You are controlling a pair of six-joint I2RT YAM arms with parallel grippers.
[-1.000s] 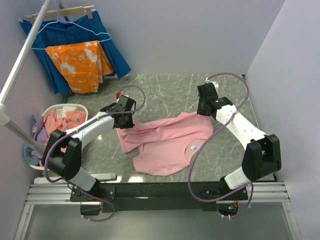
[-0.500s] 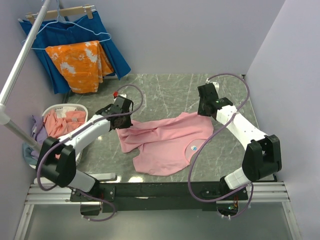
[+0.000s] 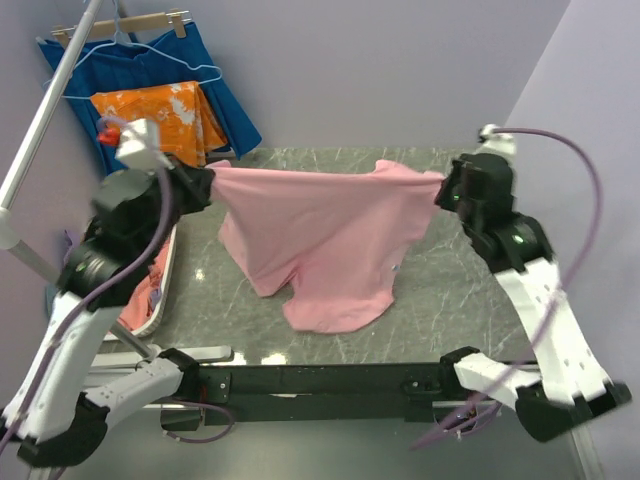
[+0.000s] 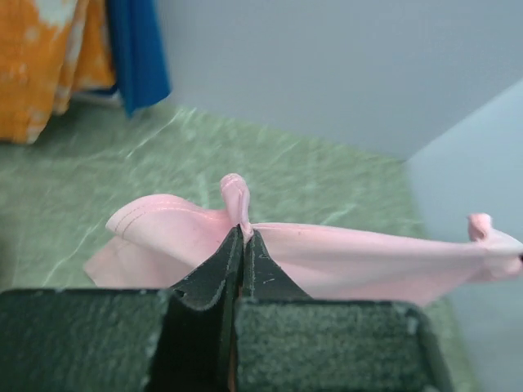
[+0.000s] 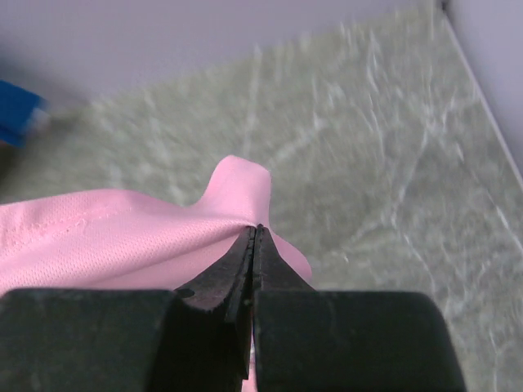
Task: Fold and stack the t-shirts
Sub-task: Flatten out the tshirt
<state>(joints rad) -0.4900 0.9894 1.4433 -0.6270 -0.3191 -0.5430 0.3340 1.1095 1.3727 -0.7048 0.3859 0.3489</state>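
Observation:
A light pink t-shirt point(image 3: 320, 235) hangs stretched in the air between both arms, its lower part drooping toward the marble table point(image 3: 440, 290). My left gripper point(image 3: 212, 182) is shut on the shirt's left top corner, the cloth point(image 4: 327, 257) pinched between the black fingers point(image 4: 212, 265). At the right top corner my right gripper point(image 3: 440, 190) is shut on the fabric point(image 5: 122, 237), a fold bulging past the tips. More t-shirts point(image 3: 150, 285), salmon-pink, lie in a white basket at the left, mostly hidden by the left arm.
A white laundry basket point(image 3: 165, 285) stands at the table's left edge. An orange blotched cloth point(image 3: 165, 115) and a dark blue pleated cloth point(image 3: 225, 100) hang on a rack at the back left. A slanted white pole point(image 3: 40, 120) crosses the left side. Walls close the back and right.
Both arms have risen and swung apart, lifting the pink t-shirt off the table and pulling it taut between them. The left gripper closed on its corner before the lift.

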